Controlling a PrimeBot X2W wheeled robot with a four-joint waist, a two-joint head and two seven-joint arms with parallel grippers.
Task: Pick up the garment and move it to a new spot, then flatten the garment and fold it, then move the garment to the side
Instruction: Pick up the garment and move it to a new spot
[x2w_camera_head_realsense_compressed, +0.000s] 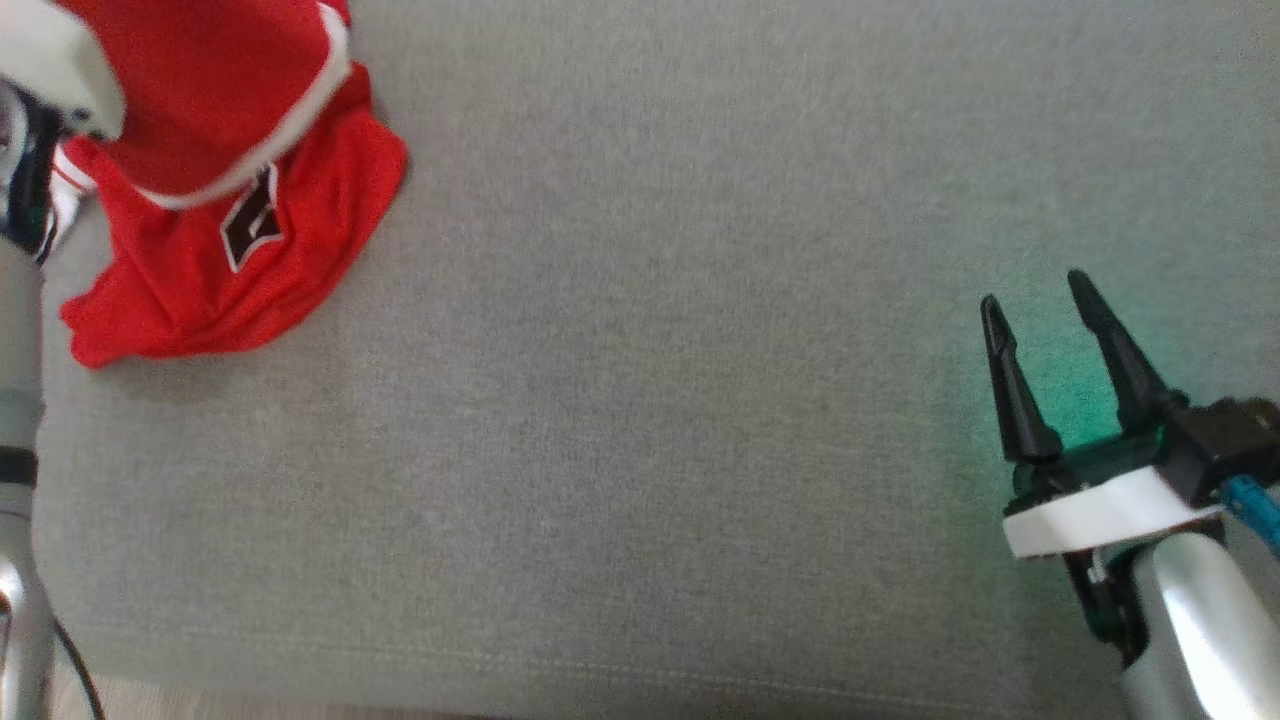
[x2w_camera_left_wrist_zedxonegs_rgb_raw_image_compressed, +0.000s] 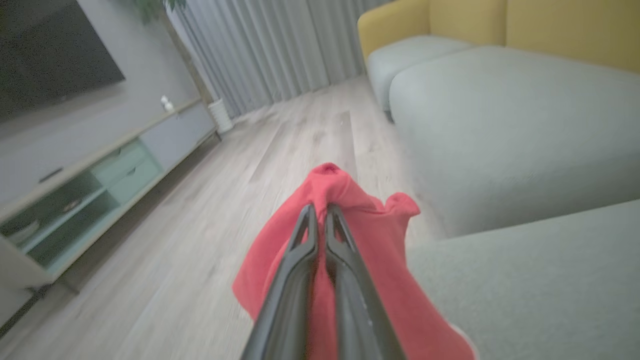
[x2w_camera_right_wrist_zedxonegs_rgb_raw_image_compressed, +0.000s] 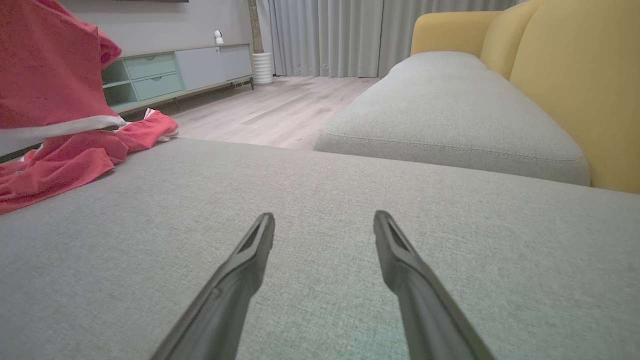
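Head view first: the red garment (x2w_camera_head_realsense_compressed: 230, 200) sits at the far left corner of the grey sofa cushion (x2w_camera_head_realsense_compressed: 650, 420). Part of it is heaped on the fabric and part is lifted, with a white-trimmed edge and a black number patch on the lower folds. The pale forearm (x2w_camera_head_realsense_compressed: 60, 60) of the left arm crosses the top left corner, right over the raised cloth. Over to the left wrist view, and the left gripper (x2w_camera_left_wrist_zedxonegs_rgb_raw_image_compressed: 320, 212) has its two dark fingers drawn almost together, just a sliver of a gap, with red cloth pinched between them and bunching up past the tips. The rest of the garment drapes down around both fingers at the cushion's edge, with wooden floor (x2w_camera_left_wrist_zedxonegs_rgb_raw_image_compressed: 200, 200) beyond. Now the right side: the right gripper (x2w_camera_head_realsense_compressed: 1034, 288) is at the near right of the cushion, well apart from the garment, jaws spread wide and holding nothing, a green glow on the fabric beneath it. The right wrist view agrees, both fingers splayed low over grey cushion; whether the tips touch the fabric I cannot tell. From that angle the garment lies off to the left, lower part resting on the cushion, upper part hanging in the air. A second grey seat (x2w_camera_right_wrist_zedxonegs_rgb_raw_image_compressed: 450, 115) with a yellow backrest (x2w_camera_right_wrist_zedxonegs_rgb_raw_image_compressed: 575, 75) runs along the far right, and a low cabinet (x2w_camera_right_wrist_zedxonegs_rgb_raw_image_compressed: 165, 75) and grey curtains (x2w_camera_right_wrist_zedxonegs_rgb_raw_image_compressed: 325, 35) stand across the floor.
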